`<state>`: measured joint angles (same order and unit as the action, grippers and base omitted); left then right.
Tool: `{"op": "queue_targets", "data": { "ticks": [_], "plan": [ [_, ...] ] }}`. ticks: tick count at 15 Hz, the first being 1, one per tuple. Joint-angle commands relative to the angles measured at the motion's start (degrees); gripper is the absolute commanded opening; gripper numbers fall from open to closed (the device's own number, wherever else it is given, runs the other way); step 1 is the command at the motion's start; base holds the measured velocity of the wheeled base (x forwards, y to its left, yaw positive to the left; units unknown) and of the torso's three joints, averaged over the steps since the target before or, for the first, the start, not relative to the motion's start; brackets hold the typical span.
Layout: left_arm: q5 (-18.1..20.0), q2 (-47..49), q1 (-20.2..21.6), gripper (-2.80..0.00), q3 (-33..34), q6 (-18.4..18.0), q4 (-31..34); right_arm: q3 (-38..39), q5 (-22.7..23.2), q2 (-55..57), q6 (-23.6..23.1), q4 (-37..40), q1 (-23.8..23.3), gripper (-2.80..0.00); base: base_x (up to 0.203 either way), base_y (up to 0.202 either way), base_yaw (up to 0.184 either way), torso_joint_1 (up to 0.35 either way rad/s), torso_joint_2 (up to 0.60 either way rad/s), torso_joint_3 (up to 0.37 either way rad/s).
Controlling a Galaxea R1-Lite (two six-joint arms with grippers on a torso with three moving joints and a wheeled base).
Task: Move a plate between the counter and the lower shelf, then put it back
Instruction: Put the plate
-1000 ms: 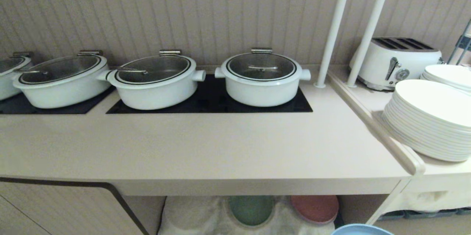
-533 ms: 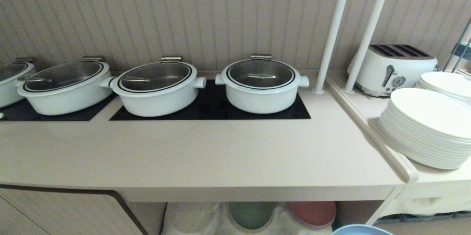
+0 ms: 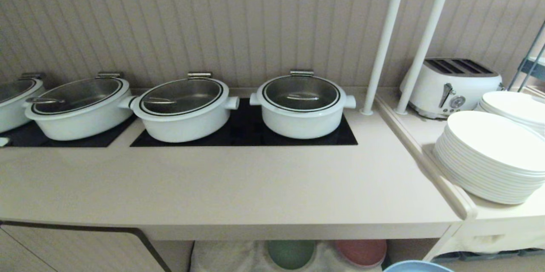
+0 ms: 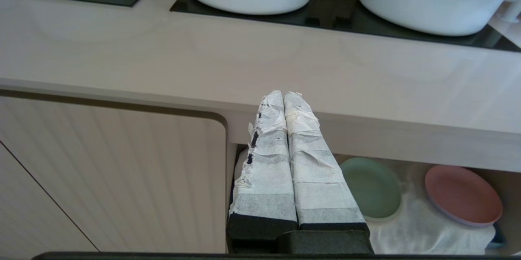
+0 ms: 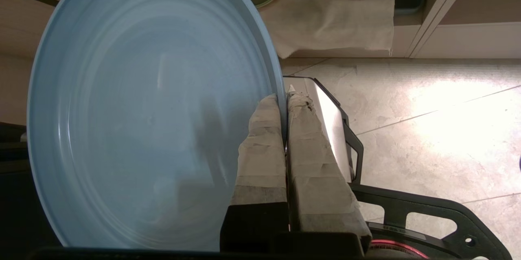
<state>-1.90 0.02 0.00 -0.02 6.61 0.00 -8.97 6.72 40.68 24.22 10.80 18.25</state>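
My right gripper (image 5: 284, 98) is shut on the rim of the light-blue plate (image 5: 146, 113), holding it out in front of the counter and below its top. Only a sliver of the plate (image 3: 417, 266) shows at the head view's bottom edge. The beige counter (image 3: 238, 182) spans the head view with black hob panels at the back. Under it lies the lower shelf (image 4: 423, 227), floored with wrinkly white cloth. My left gripper (image 4: 284, 94) is shut and empty, parked in front of the counter's front edge.
Several white lidded pots (image 3: 301, 102) stand on the hob panels. A green plate (image 4: 371, 188) and a pink plate (image 4: 462, 195) rest on the shelf cloth. To the right are stacked white plates (image 3: 489, 157), a toaster (image 3: 451, 87) and two white poles (image 3: 385, 38).
The whole head view has slid downward as the camera rises: more counter top shows and less of the shelf. The blue plate stays at the bottom edge, still gripped.
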Motion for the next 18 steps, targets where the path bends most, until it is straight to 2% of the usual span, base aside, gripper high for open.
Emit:
{"op": "queue_targets", "data": {
  "ticks": [1, 6, 18],
  "plan": [
    [0.0, 0.0, 0.0, -2.80, 0.0, 0.1, 0.0, 0.0, 0.1, 0.0, 0.1, 0.1, 0.0, -2.80, 0.000, 0.000, 0.000, 0.144, -0.27, -0.130],
    [0.0, 0.0, 0.0, -2.80, -0.1, 0.1, 0.0, -0.1, 0.1, 0.0, 0.1, 0.1, 0.0, -2.80, 0.000, 0.000, 0.000, 0.102, -0.19, -0.095],
    [0.0, 0.0, 0.0, -2.80, -0.1, 0.1, 0.0, -2.8, 0.0, 1.3, 0.1, 0.1, 2.3, -2.80, 0.000, 0.000, 0.000, 0.000, 0.00, 0.000]
  ]
}}
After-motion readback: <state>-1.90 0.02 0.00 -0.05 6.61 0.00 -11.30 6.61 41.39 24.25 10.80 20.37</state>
